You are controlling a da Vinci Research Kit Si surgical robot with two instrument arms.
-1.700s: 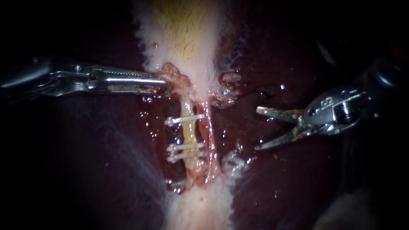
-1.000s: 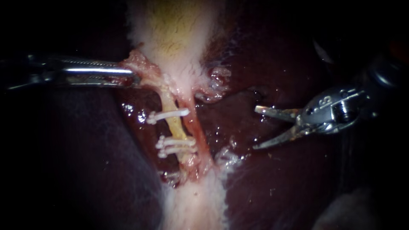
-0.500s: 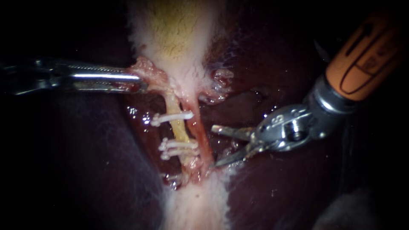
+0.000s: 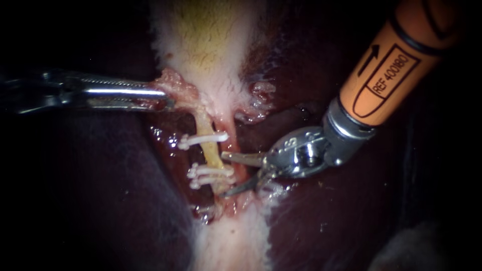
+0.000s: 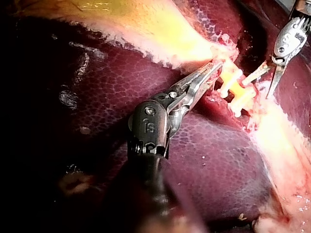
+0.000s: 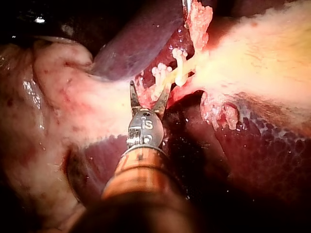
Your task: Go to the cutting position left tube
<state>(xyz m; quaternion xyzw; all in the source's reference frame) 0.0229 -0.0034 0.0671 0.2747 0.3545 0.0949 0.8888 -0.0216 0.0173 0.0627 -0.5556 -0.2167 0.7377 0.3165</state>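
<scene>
Dark liver (image 4: 321, 221) surface, pale gallbladder (image 4: 211, 45), left instrument (image 4: 160, 98) jaws pinching tissue (image 4: 175, 88) at its base, right instrument (image 4: 227, 174) jaws spread just beside the clipped left tube (image 4: 207, 148).

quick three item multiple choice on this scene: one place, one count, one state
1. The right instrument has its tips: A at the clipped left tube; B far from any tube; C out of view.
2. White clips on that tube: A one; B three; C five.
3. The left instrument has its jaws: A open; B shut on tissue; C hidden.
Key: A, its upper tip lies between top clip and lower pair; B, one above, two below; B, they clamp tissue at the gallbladder narrow end.
</scene>
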